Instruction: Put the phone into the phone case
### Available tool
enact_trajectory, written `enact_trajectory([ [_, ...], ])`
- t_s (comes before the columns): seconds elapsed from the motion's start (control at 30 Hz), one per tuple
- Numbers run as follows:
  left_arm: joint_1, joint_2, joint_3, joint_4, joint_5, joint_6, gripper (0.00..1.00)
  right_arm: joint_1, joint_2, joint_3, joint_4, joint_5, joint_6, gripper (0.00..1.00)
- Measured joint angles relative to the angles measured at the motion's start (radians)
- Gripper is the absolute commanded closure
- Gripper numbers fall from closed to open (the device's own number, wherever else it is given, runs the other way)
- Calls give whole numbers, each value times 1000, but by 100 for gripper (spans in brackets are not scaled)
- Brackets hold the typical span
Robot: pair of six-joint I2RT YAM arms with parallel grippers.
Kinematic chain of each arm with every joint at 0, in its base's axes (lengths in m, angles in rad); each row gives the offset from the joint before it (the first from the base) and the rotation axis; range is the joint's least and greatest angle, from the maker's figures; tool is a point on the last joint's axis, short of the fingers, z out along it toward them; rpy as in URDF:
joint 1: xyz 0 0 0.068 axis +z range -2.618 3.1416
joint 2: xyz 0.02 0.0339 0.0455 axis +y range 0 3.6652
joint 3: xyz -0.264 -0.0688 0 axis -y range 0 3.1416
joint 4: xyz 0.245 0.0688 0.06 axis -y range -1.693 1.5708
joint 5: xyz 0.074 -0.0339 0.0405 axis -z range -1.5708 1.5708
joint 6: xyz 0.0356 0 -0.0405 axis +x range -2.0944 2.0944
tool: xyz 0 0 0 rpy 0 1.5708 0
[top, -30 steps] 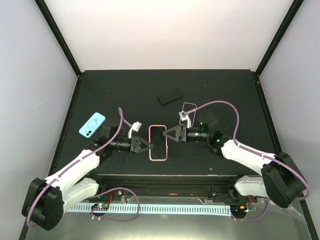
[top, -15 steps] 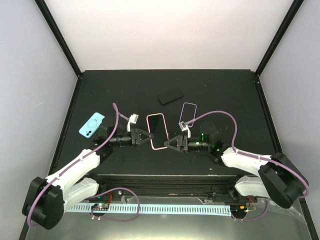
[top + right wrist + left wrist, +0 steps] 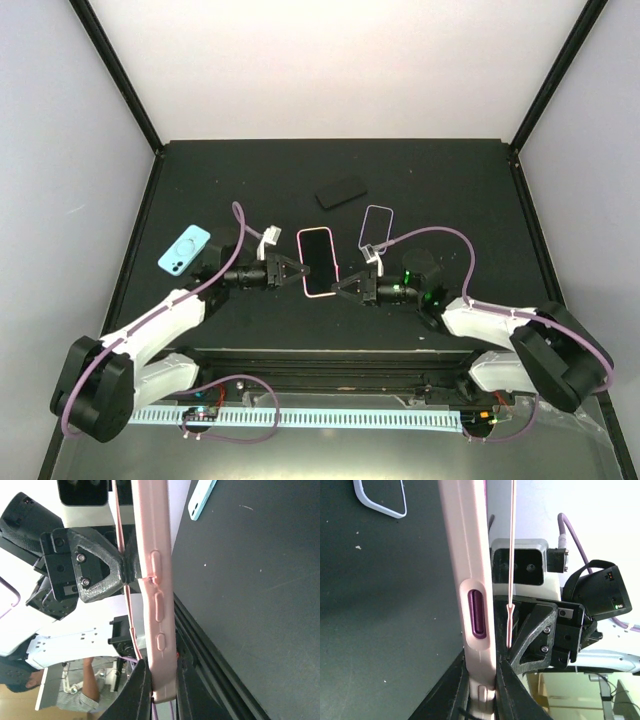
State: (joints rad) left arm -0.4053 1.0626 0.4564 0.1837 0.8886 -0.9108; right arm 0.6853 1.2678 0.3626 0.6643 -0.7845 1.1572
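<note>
2 hands pinch the pink case [image 3: 318, 262], held above the worktop [image 3: 450, 190]: left hand [image 3: 285, 272] on its left edge, right hand [image 3: 340, 288] on its near-right edge. The black phone [image 3: 341, 191] lies apart behind; insertion looks undone.

A matte black table [image 3: 450, 180] sits inside pale white walls [image 3: 340, 70] with black corner posts [image 3: 114, 70].

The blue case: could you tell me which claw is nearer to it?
Left. The left claw is right of the blue case; the right claw is farther right.
</note>
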Motion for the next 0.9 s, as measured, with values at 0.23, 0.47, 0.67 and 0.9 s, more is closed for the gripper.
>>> enact_trajectory([
  [0.23,-1,27,53,-132,-14,110,98,4,40,-29,76,3,61,99],
  [0.47,-3,30,53,-160,-8,126,98,10,13,-8,-49,29,-6,69],
  [0.67,-5,19,34,-195,-26,130,98,8,-106,30,-267,130,-135,51],
  [0.9,-5,21,11,-202,-27,117,98,8,-138,91,-408,202,-240,57],
])
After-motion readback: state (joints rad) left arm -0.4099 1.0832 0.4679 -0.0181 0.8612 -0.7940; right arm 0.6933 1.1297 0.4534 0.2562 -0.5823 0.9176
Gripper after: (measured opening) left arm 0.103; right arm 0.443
